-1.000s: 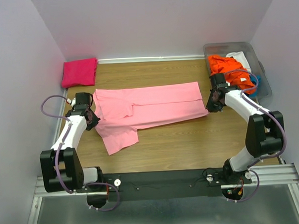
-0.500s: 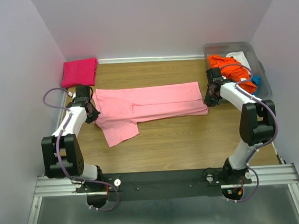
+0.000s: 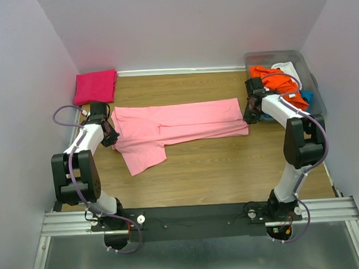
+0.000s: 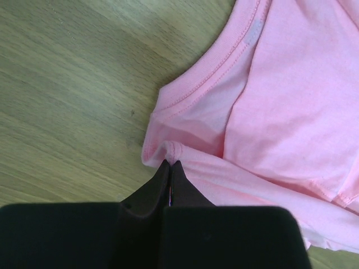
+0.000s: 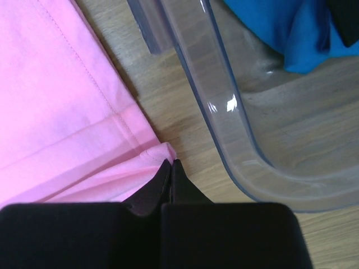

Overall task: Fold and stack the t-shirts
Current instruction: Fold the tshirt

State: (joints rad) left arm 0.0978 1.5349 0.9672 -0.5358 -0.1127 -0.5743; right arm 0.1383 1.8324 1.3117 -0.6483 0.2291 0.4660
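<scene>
At the near edge of the table (image 3: 228, 168) both bases sit on the rail. Each arm reaches forward and outward with the elbow raised. The forearm slopes down, so the wrist comes in low over the wood.

Left gripper (image 4: 170, 163): jaws pressed together on a pucker of the light pink t-shirt (image 3: 179, 124), at its shoulder end just beside the collar.

Right gripper (image 5: 170, 162): jaws likewise closed, pinching a corner at the hem end. It is close beside the clear bin (image 5: 224, 140) wall and apart from it.

The shirt lies lengthwise across mid-table. It looks part-folded into a long band, with one sleeve spilling toward the near side.

Judgement: gripping opposite ends keeps the band straight and taut, so both arms can carry one edge over together. The loose sleeve may need tucking first.

Far left corner: magenta t-shirt (image 3: 96, 86), folded, probably the base of the stack.

Far right: the bin holds an orange shirt (image 3: 278, 82), a white one (image 3: 287, 69) and blue cloth (image 5: 269, 28), apparently waiting their turn.
</scene>
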